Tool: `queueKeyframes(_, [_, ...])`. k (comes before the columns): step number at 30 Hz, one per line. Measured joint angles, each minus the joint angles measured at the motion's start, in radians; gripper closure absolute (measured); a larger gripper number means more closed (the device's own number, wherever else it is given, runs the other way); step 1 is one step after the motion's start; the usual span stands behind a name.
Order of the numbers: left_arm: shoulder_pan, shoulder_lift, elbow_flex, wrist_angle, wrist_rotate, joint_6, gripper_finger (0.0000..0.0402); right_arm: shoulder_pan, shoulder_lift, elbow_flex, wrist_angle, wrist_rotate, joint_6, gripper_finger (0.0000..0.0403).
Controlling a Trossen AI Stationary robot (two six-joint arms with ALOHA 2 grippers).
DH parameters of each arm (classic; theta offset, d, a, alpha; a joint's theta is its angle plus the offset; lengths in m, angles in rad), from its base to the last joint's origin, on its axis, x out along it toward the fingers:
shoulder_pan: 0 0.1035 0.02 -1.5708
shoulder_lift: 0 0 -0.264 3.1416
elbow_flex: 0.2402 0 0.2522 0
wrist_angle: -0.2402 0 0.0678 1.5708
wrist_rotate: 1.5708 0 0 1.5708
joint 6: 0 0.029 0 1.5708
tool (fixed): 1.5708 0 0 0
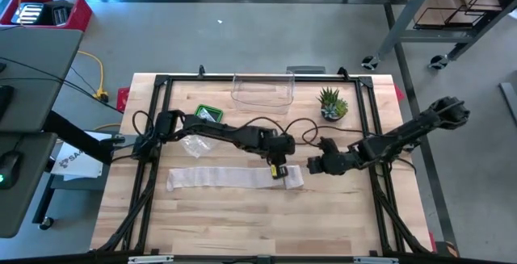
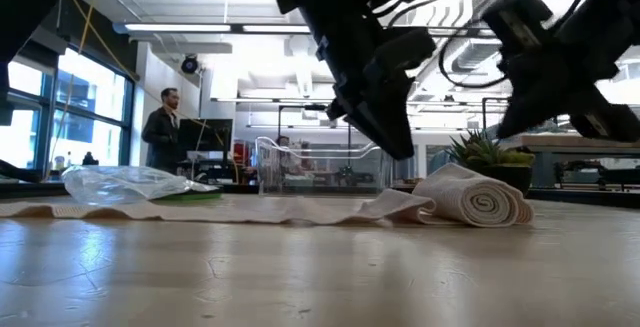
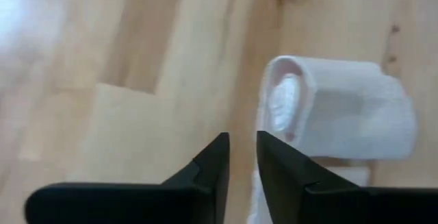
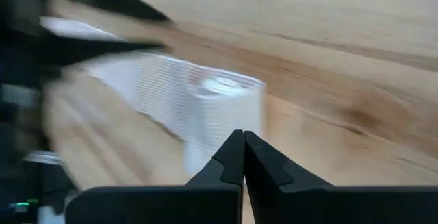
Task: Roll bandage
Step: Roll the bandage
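soft, limp bandage (image 1: 234,177); i'd pinch its rolled end. left gripper (image 3: 242,157) slightly parted, empty; right gripper (image 4: 243,157) closed, empty.

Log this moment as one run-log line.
task: roll bandage | bandage: partly rolled, roll at right end | left gripper: slightly open above strip beside roll, holding nothing | right gripper: shut beside roll

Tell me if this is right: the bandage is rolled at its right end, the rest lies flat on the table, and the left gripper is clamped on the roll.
One thing is wrong. The left gripper is not clamped on the roll: in the left wrist view its fingers stand slightly apart with nothing between them, beside the roll. The rest holds: the bandage is rolled at its right end, the remainder flat on the table.
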Motion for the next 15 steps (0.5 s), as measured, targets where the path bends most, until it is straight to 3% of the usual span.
queueKeyframes(7, [-0.027, 0.0, -0.021, -0.023, 0.051, -0.075, 0.0309, 0.004, 0.105, -0.014, 0.082, -0.082, 0.004, 0.0403])
queueKeyframes(13, [-0.105, 0.0, -0.086, 0.14, 0.05, -0.092, 0.0387, 0.016, 0.238, -0.016, 0.131, -0.104, 0.074, 0.0403])
queueKeyframes(15, [-0.113, 0.0, -0.087, 0.158, 0.009, -0.113, 0.0393, 0.021, 0.266, -0.016, 0.163, -0.097, 0.09, 0.0403])
